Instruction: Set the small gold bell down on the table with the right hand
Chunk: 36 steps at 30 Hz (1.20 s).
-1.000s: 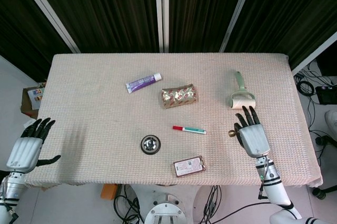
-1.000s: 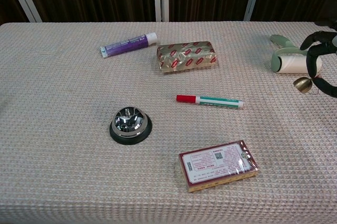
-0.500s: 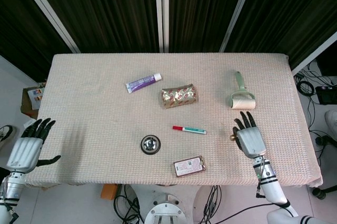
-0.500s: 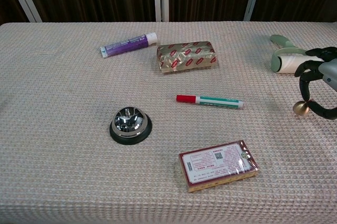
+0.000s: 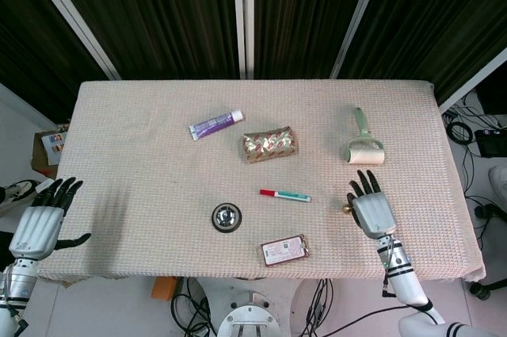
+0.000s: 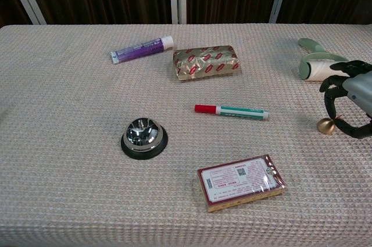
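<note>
The small gold bell (image 6: pixel 325 125) hangs low at the right side of the table, just above or touching the cloth; which one I cannot tell. My right hand (image 6: pixel 350 103) pinches it between a finger and the thumb, the other fingers spread. From above, the bell (image 5: pixel 346 209) peeks out at the left edge of my right hand (image 5: pixel 371 212), below the lint roller. My left hand (image 5: pixel 40 224) hovers off the table's left edge, fingers apart, holding nothing.
A lint roller (image 5: pixel 364 140) lies just beyond the right hand. A red-capped marker (image 5: pixel 285 195), a boxed card pack (image 5: pixel 284 250), a desk call bell (image 5: pixel 226 216), a gold-wrapped package (image 5: pixel 270 145) and a purple tube (image 5: pixel 215 124) lie on the beige cloth (image 5: pixel 142 155).
The right hand has come down, carrying the bell lower and slightly left. The left hand has stayed put.
</note>
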{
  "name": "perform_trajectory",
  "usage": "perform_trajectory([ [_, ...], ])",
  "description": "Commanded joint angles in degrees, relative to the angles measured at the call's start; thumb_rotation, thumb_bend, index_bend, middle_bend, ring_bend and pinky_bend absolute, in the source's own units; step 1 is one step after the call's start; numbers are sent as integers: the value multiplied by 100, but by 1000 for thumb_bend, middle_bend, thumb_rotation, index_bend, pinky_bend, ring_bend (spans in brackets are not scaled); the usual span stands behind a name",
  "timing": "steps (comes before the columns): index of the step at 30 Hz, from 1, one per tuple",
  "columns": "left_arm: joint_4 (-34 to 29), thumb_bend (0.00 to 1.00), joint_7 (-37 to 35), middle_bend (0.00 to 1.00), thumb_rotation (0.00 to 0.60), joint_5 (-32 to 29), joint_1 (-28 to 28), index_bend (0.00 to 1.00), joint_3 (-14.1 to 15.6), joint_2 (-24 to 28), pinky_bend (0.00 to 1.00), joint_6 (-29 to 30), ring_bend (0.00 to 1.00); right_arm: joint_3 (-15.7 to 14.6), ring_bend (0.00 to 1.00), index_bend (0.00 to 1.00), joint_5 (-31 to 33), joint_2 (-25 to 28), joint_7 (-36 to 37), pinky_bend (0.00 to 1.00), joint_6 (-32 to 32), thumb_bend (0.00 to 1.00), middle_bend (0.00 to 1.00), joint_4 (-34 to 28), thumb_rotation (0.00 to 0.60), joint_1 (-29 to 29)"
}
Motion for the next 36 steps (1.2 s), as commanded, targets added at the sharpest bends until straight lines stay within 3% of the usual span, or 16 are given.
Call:
perform_trajectory([
  [1, -5, 96, 2, 66, 492, 1, 1, 76, 3, -1, 166, 0, 36, -2, 0, 746, 11, -4, -4, 0, 7, 363, 217, -4, 600, -10],
  [5, -2, 96, 2, 66, 490, 7, 7, 76, -1, -3, 166, 21, 36, -3, 0, 582, 84, 32, -13, 0, -36, 307, 177, -72, 600, -28],
  [8, -7, 96, -1, 66, 493, 13, 7, 76, -2, 5, 166, 27, 36, -7, 0, 315, 137, 109, -6, 0, -107, 249, 115, -173, 600, -22],
  [10, -12, 96, -2, 66, 493, 10, 4, 76, -2, 8, 166, 18, 36, -1, 0, 85, 215, 173, -40, 0, -183, 200, 58, -269, 600, -16],
  [12, -12, 96, -7, 66, 491, 9, 1, 76, -5, 6, 166, 17, 36, 8, 0, 3, 261, 242, -40, 0, -235, 179, 19, -369, 600, -5],
  [18, -10, 96, -34, 65, 492, 13, 12, 76, -8, 13, 166, 42, 36, -19, 0, 0, 242, 487, 78, 0, -187, 147, 0, -662, 600, -46],
  [24, 3, 96, -76, 65, 494, 22, 42, 76, -5, 21, 166, 94, 36, -248, 0, 0, -31, 1072, 581, 0, 244, 119, 0, -1008, 600, -360],
  [29, 117, 96, -187, 38, 494, 145, 53, 76, -61, -52, 166, 280, 36, -502, 0, 0, -502, 1374, 1556, 0, 1033, 120, 0, -419, 600, -814],
  [36, 367, 96, -391, 36, 486, 296, 91, 76, -119, -161, 166, 542, 36, -346, 0, 0, -393, 1480, 2123, 0, 1773, 100, 0, 12, 600, -1294],
])
